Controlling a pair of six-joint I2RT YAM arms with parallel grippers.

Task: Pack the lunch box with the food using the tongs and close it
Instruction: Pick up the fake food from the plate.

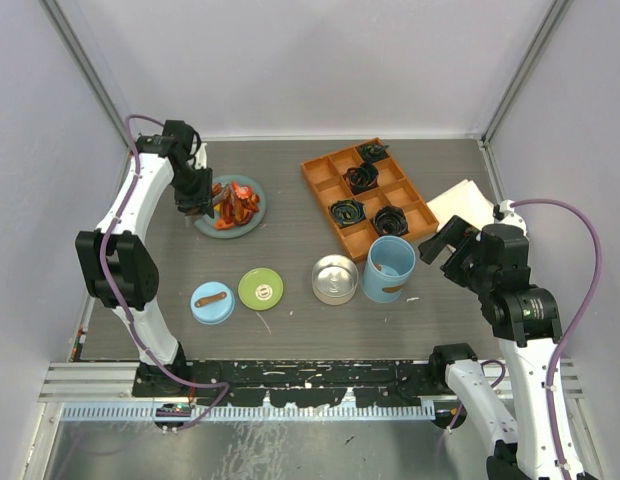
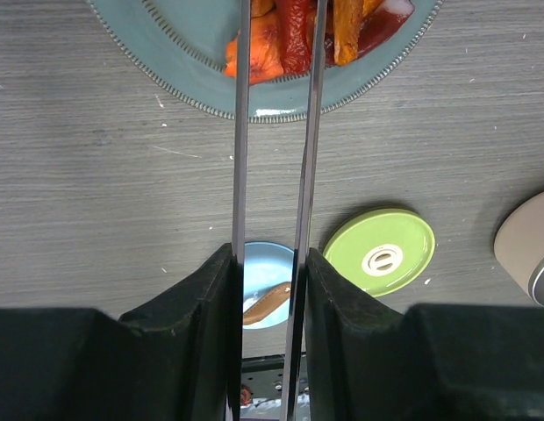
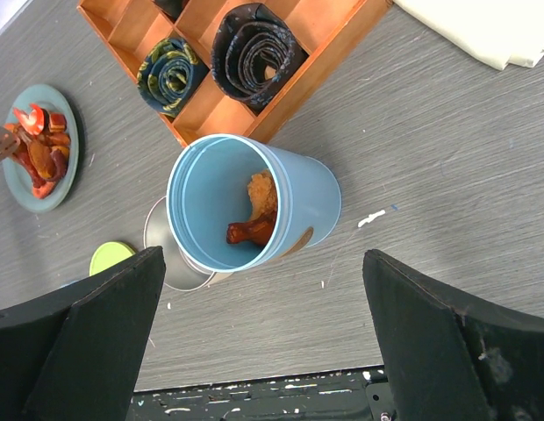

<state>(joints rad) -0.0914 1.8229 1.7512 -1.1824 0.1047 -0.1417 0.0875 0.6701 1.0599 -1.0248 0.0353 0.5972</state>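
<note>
Two lids lie nearest the arm bases. The blue lid [image 1: 212, 302] has a brown strap on top. Just right of it is the green lid [image 1: 260, 288], with a white oval at its centre whose marking is too small to read.

One steel tin [image 1: 335, 278] stands open farther right, close beside one open light-blue cylinder [image 1: 389, 268]. Whether the two touch I cannot tell, since the cylinder hides part of the tin in the right wrist view. Two pieces of food [image 3: 250, 230] lie inside the cylinder, one orange and one dark brown.

One right gripper [image 1: 442, 248] hangs just right of the cylinder, its jaws spread wide with nothing between them.

One left gripper [image 2: 270, 263] is over the near-left side of the one teal plate [image 1: 242, 229]. Its jaws are drawn in on one pair of tongs [image 2: 239, 132], with a pad against each arm. The two arms run nearly parallel out over the plate, and their tips are cut off at the top of the left wrist view.

The rest of the food is piled on the plate in orange, red and dark chunks, which overlap too much to count.

Farthest back, one orange tray [image 1: 342, 160] holds four black coils [image 1: 347, 212]. One white cloth [image 1: 460, 203] lies to the tray's right, partly under the right arm.
</note>
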